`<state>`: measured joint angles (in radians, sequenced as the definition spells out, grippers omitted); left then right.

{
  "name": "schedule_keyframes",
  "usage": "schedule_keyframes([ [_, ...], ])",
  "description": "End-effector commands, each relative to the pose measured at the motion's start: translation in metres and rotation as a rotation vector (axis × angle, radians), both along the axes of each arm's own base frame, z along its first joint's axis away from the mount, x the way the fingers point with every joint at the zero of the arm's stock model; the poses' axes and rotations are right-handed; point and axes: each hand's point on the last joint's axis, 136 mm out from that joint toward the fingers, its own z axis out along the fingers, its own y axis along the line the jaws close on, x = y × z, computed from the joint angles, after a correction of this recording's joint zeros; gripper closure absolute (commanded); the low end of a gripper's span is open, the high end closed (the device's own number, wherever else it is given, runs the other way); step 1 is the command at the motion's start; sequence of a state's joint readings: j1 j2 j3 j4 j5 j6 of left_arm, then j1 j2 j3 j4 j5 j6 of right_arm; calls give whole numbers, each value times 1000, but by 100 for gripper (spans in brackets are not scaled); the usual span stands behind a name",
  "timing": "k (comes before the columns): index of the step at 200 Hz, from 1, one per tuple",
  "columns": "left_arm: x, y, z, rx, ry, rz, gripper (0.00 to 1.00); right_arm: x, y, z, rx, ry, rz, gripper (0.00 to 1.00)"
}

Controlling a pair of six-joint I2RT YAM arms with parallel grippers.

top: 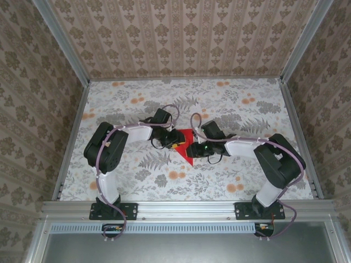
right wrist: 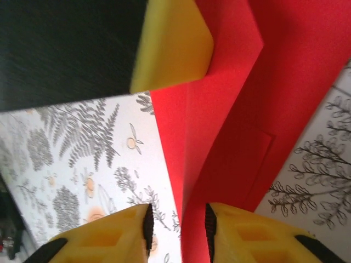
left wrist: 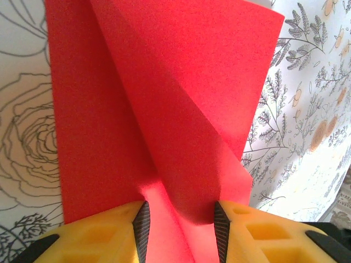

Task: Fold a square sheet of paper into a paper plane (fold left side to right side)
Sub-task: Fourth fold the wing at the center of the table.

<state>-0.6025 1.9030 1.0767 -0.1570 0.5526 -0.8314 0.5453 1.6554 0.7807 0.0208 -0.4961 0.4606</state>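
The square sheet of paper is bright red and creased into flaps. It lies mid-table with a point toward the near edge. My left gripper sits at its left side and my right gripper at its right. In the left wrist view the paper rises in a ridge between the yellow fingers of the left gripper, whose jaws stand apart. In the right wrist view the right gripper is open. The paper's left edge runs between its pads, about midway. A yellow finger of the left gripper is over the paper's left side.
The tabletop is white with grey ferns and orange flower blotches. Metal rails and patterned walls close it in on three sides. Both arms bend inward and meet at the centre, with open table to the left, right and front.
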Motion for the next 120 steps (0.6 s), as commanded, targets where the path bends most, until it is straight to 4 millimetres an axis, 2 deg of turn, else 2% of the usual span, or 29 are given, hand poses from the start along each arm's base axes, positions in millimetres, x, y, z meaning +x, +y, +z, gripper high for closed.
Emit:
schedule_keyframes([
  [1, -6, 4, -10, 46, 36, 1, 61, 8, -2, 28, 107, -23, -11, 58],
  [37, -5, 4, -8, 43, 30, 2, 61, 29, -14, 30, 233, 51, -88, 57],
  [79, -4, 4, -8, 43, 27, 1, 61, 47, -4, 23, 287, 112, -106, 61],
  [120, -5, 4, -8, 43, 27, 1, 61, 50, 5, 13, 308, 156, -106, 65],
])
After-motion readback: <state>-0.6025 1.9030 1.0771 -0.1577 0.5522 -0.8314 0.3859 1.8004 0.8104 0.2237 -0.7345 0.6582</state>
